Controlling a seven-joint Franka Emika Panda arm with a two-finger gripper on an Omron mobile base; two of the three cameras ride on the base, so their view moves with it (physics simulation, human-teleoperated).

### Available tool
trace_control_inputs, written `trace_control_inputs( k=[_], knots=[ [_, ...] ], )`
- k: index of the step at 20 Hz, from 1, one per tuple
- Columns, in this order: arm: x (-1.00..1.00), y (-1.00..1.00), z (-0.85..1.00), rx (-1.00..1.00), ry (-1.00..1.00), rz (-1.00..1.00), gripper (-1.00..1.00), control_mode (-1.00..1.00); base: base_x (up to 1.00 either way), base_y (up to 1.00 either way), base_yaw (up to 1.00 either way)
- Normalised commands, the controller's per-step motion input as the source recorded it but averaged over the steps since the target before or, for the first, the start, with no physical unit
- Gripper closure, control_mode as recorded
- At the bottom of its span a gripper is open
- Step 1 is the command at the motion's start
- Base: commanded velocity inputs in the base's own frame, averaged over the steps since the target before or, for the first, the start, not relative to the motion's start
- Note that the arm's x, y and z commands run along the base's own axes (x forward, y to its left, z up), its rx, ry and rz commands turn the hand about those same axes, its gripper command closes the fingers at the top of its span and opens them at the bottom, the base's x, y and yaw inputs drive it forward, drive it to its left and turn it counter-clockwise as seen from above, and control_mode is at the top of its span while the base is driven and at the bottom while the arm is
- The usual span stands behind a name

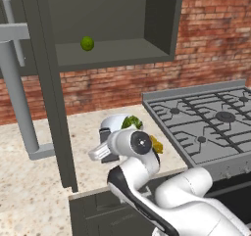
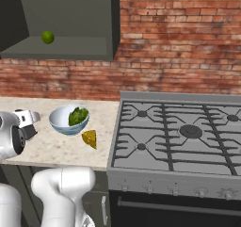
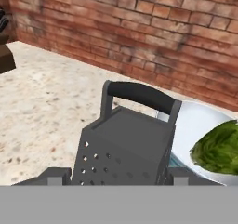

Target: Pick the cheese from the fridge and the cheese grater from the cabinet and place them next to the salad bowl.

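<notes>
No text, label, brand, number or sign can be read on anything seen in these three views of the kitchen.

Lime (image 1: 87,43), stove (image 2: 188,132), brick wall (image 3: 139,28).

A kitchen: a gas stove (image 2: 181,132) with black grates and front knobs stands against a red brick wall (image 2: 179,47), beside a speckled stone desk (image 1: 29,191). A dark wall cabinet (image 1: 112,19) hangs above, and a salad bowl (image 2: 69,119) sits on the desk.
</notes>
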Motion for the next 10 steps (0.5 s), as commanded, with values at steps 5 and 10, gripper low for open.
trace_control_inputs(
  k=[5,10],
  knots=[
    [0.00,0.07,-0.28,0.00,0.00,0.00,1.00,-1.00,0.00,0.00,0.00],
    [0.00,0.00,-0.29,0.00,-0.03,0.00,1.00,-1.00,0.00,0.00,0.00]
  ],
)
